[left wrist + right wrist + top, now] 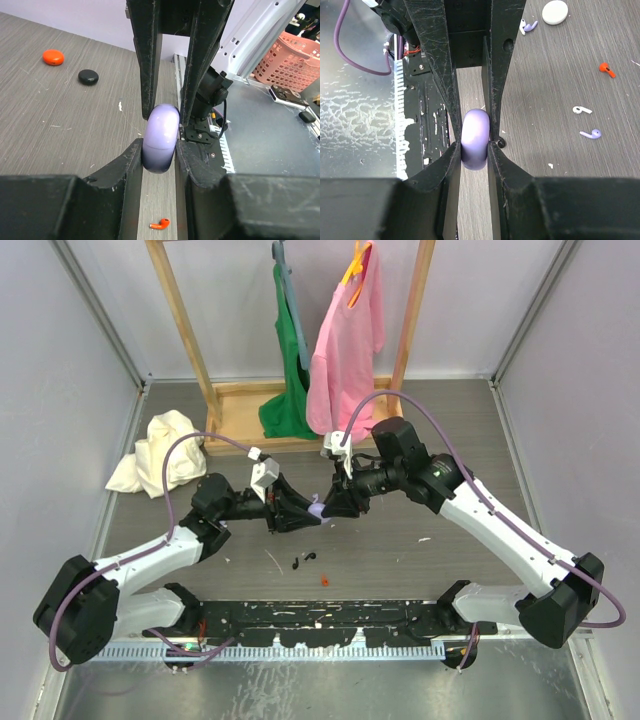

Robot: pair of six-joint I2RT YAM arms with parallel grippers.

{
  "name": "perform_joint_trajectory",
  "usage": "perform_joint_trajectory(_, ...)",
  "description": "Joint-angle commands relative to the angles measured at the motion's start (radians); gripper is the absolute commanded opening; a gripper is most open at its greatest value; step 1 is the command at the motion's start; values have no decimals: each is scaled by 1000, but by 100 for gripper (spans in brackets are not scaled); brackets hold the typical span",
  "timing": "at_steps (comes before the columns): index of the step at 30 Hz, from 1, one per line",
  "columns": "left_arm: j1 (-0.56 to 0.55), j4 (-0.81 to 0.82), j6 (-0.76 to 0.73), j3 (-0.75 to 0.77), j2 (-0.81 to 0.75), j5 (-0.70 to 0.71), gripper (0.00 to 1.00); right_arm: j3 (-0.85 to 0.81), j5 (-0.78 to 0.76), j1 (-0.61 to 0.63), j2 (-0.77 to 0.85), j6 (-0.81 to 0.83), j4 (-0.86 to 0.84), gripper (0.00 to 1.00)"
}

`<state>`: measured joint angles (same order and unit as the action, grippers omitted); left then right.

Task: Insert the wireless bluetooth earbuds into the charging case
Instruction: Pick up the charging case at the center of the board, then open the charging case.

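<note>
Lilac charging case in the black left gripper; below it an orange earbud; ahead-left, an orange disc, a black disc, grey wood-grain table.

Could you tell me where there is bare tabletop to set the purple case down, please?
Bare: back right, between the right arm and the wall; also in front, between the red earbud and that arm's base. Crowded: back left, with the cream cloth and the wooden rack.

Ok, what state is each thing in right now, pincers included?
Purple case: lid shut, gripped from both sides.
Left pincer: shut on purple case.
Right pincer: shut on purple case.
Orange case: closed, on table.
Black case: closed, on table.
Orange earbud: loose on table.
</note>
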<state>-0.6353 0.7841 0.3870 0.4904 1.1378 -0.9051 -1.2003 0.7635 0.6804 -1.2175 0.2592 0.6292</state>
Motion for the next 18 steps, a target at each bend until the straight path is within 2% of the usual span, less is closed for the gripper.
perform_joint_trajectory(1, 2, 60, 12, -8, -14, -31, 14, 2, -10, -1, 31, 1, -83, 7)
perform_joint_trajectory(5, 3, 56, 8, -9, -24, -31, 1, 6, 4, 1, 26, -6, -96, 19)
perform_joint_trajectory(9, 2, 49, 0, -10, -36, -24, 0, 13, 10, 0, 23, -14, -111, 38)
perform_joint_trajectory(14, 3, 49, -5, -17, -54, -10, 0, 23, 1, 0, 23, -28, -131, 52)
perform_joint_trajectory(18, 2, 49, -9, -27, -77, 7, 0, 28, -7, -1, 18, -32, -135, 57)
